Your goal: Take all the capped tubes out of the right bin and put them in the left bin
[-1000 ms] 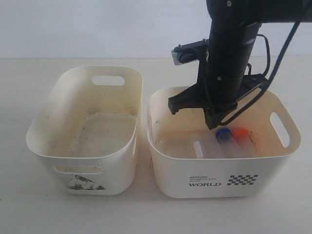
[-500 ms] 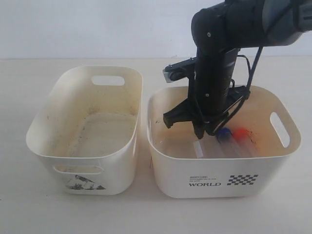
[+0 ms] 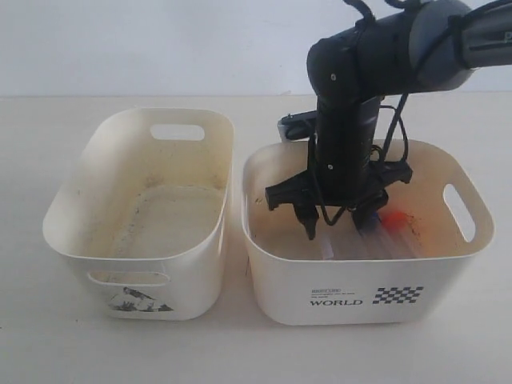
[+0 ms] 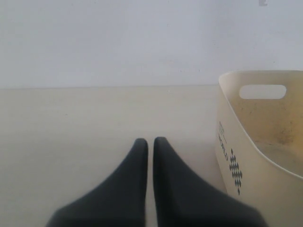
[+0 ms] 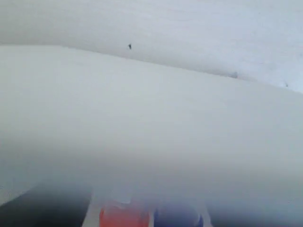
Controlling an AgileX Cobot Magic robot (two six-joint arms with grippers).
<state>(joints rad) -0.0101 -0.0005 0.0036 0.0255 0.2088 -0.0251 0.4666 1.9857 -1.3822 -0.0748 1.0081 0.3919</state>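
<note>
I work at what looks like a laboratory bench or a robot test stand. The table (image 3: 48,352) is a plain, pale cream top, and on its far side rises a blank white wall (image 3: 160,40). Two cream plastic bins sit side by side on the table: the left bin (image 3: 192,280), grimy inside, and the right bin (image 3: 280,280), printed "WORLD" with a checkered flag. In the right bin lie small clear capped tubes (image 3: 394,220) with coloured screw caps, the sort that hold samples. My black right arm (image 3: 348,136), with a small camera box (image 3: 293,126) fixed at its wrist, reaches down into that bin.
</note>
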